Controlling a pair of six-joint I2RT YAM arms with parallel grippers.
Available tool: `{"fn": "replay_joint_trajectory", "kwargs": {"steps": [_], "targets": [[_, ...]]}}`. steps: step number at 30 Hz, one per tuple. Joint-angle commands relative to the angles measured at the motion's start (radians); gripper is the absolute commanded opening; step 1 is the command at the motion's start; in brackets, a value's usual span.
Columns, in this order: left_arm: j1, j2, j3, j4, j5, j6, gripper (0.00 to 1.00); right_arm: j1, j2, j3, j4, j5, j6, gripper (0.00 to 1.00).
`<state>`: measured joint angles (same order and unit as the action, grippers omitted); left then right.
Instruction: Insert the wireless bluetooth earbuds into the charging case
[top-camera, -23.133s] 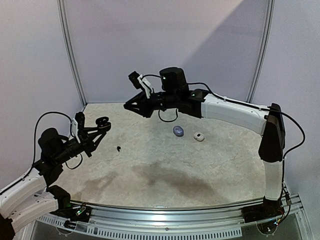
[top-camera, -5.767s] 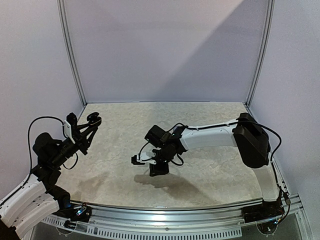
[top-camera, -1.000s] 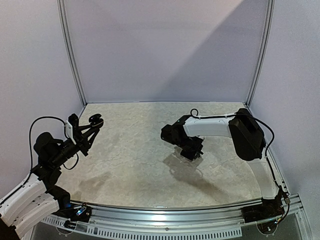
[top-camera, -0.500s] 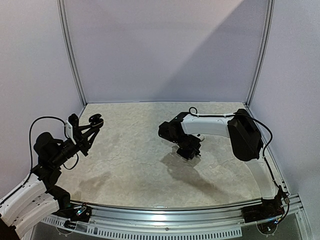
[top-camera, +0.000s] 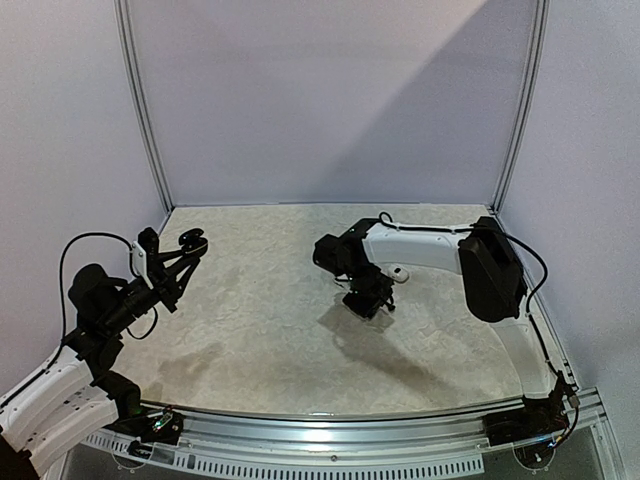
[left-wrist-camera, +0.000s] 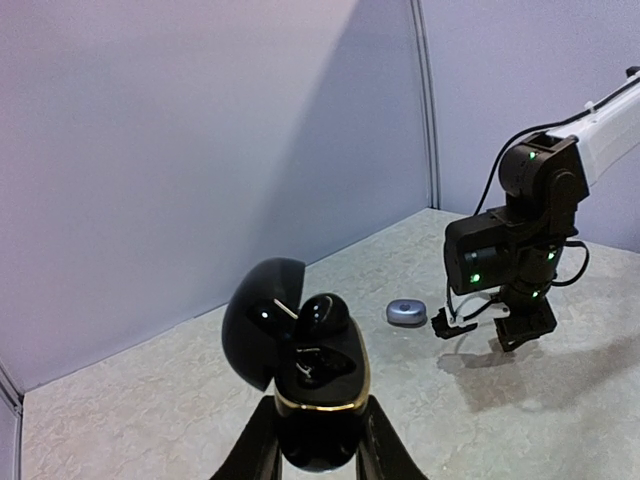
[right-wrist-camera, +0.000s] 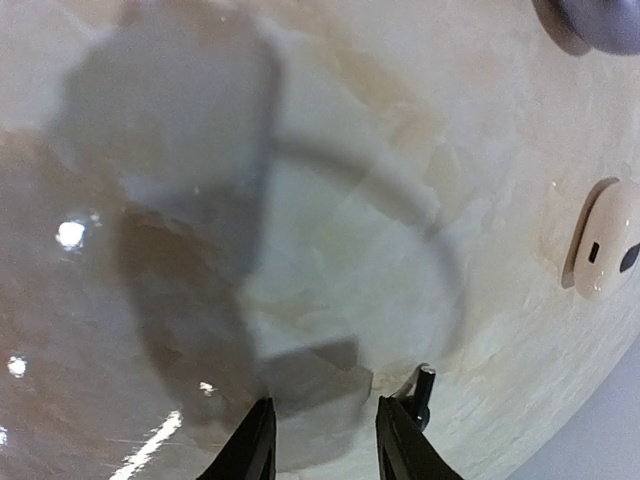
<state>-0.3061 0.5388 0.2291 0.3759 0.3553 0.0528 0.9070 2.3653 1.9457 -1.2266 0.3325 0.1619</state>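
The left hand (left-wrist-camera: 318, 440) is clamped on the lower body of the black charging case (left-wrist-camera: 315, 400), holding it upright above the bench (left-wrist-camera: 150, 400). The case's lid (left-wrist-camera: 258, 315) is flipped open to that hand's left, and a black earbud (left-wrist-camera: 322, 315) sits in the top of the case, just above the fingers.

Well beyond it, the right hand (right-wrist-camera: 322, 405) hangs low over the bench, its fingers parted with only bare surface between them. A small dark piece (right-wrist-camera: 425, 385) stands just outside one finger; what it is I cannot tell. Past that hand lies a white case (right-wrist-camera: 605, 240), and farther still a grey case (right-wrist-camera: 595, 20).
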Motion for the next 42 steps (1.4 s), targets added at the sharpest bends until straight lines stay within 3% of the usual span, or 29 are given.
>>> {"fn": "replay_joint_trajectory", "kwargs": {"steps": [1,7,9,14,31,39,42], "targets": [[0.014,0.005,-0.017,-0.012,0.009,0.007,0.0,-0.024,-0.028,-0.042,0.127,-0.161,-0.118,0.38],[0.013,-0.002,-0.017,-0.016,0.007,0.012,0.0,-0.105,-0.095,-0.067,0.139,-0.19,-0.095,0.42],[0.015,-0.002,-0.017,-0.017,0.008,0.013,0.0,-0.106,-0.113,-0.118,0.16,-0.198,-0.067,0.47],[0.014,0.006,-0.017,-0.013,0.012,0.009,0.0,-0.106,-0.179,-0.242,0.269,-0.216,0.039,0.47],[0.014,0.005,-0.017,-0.015,0.018,0.013,0.0,-0.127,-0.199,-0.227,0.218,-0.082,0.053,0.49],[0.013,0.003,-0.017,-0.015,0.019,0.013,0.0,-0.185,-0.344,-0.319,0.329,-0.269,-0.14,0.44],[0.013,-0.001,-0.019,-0.015,0.02,0.012,0.0,-0.246,-0.33,-0.307,0.334,-0.32,-0.201,0.24]]}}
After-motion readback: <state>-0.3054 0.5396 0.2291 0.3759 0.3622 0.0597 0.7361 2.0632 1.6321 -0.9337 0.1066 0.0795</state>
